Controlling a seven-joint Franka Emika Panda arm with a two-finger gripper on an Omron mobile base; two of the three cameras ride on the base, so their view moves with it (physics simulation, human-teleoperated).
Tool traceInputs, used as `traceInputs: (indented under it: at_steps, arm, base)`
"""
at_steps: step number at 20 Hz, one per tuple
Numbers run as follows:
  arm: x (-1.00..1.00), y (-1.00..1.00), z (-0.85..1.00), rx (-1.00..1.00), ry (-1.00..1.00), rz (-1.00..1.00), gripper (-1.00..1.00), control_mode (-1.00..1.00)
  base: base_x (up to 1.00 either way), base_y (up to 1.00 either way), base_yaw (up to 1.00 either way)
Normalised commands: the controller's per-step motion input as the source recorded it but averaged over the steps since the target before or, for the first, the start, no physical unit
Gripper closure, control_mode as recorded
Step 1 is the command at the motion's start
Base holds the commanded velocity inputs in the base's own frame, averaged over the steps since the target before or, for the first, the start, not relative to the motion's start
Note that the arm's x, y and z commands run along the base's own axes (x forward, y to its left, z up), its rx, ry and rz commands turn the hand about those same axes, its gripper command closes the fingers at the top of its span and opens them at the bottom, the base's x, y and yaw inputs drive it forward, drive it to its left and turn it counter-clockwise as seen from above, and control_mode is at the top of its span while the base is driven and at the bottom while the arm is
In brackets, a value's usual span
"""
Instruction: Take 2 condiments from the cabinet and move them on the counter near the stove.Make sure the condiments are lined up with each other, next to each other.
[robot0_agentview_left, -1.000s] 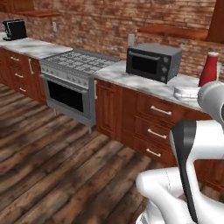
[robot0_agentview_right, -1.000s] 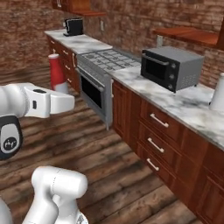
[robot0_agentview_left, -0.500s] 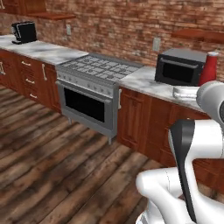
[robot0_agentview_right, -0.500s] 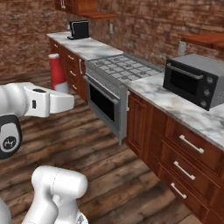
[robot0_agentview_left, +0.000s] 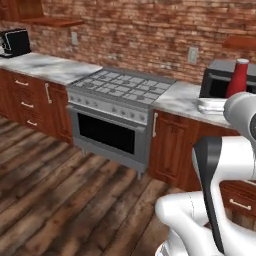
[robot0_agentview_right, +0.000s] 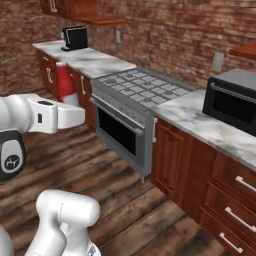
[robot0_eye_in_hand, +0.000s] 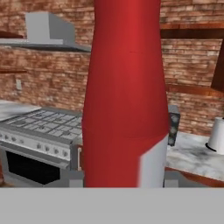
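Nearest us, the white jointed arm (robot0_agentview_right: 35, 117) reaches out level from its base, forearm horizontal, well above the plank floor. Its claw is hidden behind the forearm in both base views; in the hand view we see it clasping the slim red squeeze bottle (robot0_eye_in_hand: 126, 94), which stands upright close before the lens. We log that bottle (robot0_agentview_right: 64, 82) aloft in the air, clear of every surface.

Beyond it we list the grey steel gas range (robot0_agentview_left: 116, 114) with light grey grates and a black oven window, flanked by the white-grey veined marble countertop (robot0_agentview_left: 180, 99). Farther right sits a black microwave oven (robot0_agentview_right: 233, 100). Farthest left, a small black coffee machine (robot0_agentview_left: 16, 42) stands against the red brick wall (robot0_agentview_left: 145, 30).
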Motion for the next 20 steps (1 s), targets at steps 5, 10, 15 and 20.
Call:
traceInputs:
  at_steps: [5,10,15,20]
  arm:
    - [0.0,0.0,0.0,0.0,0.0,0.0,1.0,1.0]
    - [0.0,0.0,0.0,0.0,0.0,0.0,1.0,1.0]
    - [0.0,0.0,0.0,0.0,0.0,0.0,1.0,1.0]
    - [0.0,0.0,0.0,0.0,0.0,0.0,1.0,1.0]
  base:
    - [0.99,1.0,-0.41]
    - [0.88,1.0,-0.43]
    - [0.78,1.0,-0.41]
    - [0.74,0.91,-0.38]
